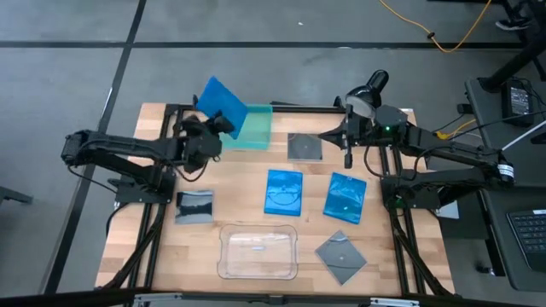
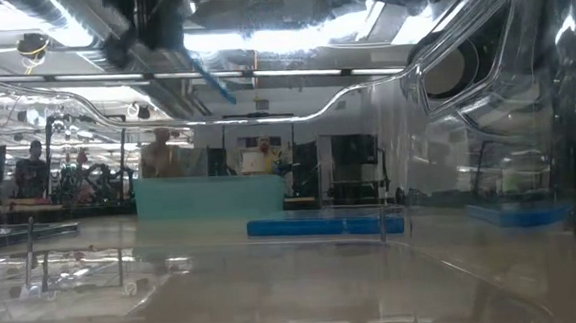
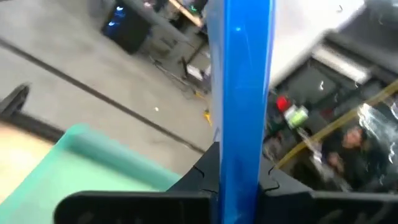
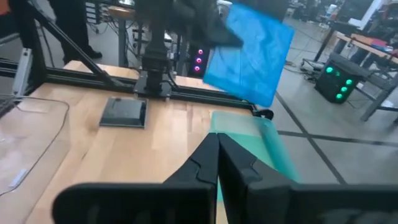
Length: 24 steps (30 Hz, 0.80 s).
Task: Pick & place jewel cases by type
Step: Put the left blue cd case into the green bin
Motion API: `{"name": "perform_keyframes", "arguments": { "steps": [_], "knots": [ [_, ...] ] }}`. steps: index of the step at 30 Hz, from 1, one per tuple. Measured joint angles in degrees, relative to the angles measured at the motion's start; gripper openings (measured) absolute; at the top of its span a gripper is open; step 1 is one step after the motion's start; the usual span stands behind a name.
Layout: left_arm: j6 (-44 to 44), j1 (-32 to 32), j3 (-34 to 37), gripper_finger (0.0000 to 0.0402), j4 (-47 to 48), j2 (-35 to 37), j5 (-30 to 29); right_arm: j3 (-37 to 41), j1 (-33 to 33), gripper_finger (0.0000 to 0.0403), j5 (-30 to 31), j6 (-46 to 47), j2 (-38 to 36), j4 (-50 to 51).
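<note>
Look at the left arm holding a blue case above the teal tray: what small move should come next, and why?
Probably lower the case into the tray. The left end effector is shut on a blue case, lifted and tilted over the teal tray. Two other blue cases lie flat on the table, so sorting seems unfinished. The right end effector waits, shut, near a grey case.

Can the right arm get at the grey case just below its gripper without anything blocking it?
Probably yes. The right gripper, fingers shut and empty, hangs beside the grey case, which lies bare on the table.
</note>
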State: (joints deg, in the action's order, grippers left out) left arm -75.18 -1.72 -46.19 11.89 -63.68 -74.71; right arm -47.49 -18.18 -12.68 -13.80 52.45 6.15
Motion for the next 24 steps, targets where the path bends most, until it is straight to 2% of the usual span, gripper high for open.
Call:
{"name": "perform_keyframes", "arguments": {
  "steps": [3,6,9,14,18,24],
  "knots": [
    [-8.4,0.0,5.4,0.0013,-3.3,-0.4,-4.4,0.0,-0.4,0.001,-1.1,0.1,0.0,0.1],
    [-13.1,-0.1,9.2,0.0013,-6.0,-1.8,-9.2,0.0,-0.5,0.001,-2.2,0.1,0.0,0.1],
    [-14.1,-1.0,10.6,0.0013,-7.7,-3.9,-9.8,0.0,-0.5,0.001,-2.5,0.2,0.0,0.1],
    [-15.6,-3.4,10.9,0.0013,-12.5,-9.8,-7.8,0.0,-0.5,0.001,-2.5,1.4,0.0,0.1],
    [-15.5,-6.9,10.9,0.0013,-19.8,-15.6,-2.8,0.0,-0.5,0.001,-2.6,1.5,0.0,0.2],
    [-8.9,-12.1,10.9,0.0013,-34.0,-23.4,4.4,0.0,-0.5,0.001,-2.6,1.5,0.0,0.6]
  ]
}}
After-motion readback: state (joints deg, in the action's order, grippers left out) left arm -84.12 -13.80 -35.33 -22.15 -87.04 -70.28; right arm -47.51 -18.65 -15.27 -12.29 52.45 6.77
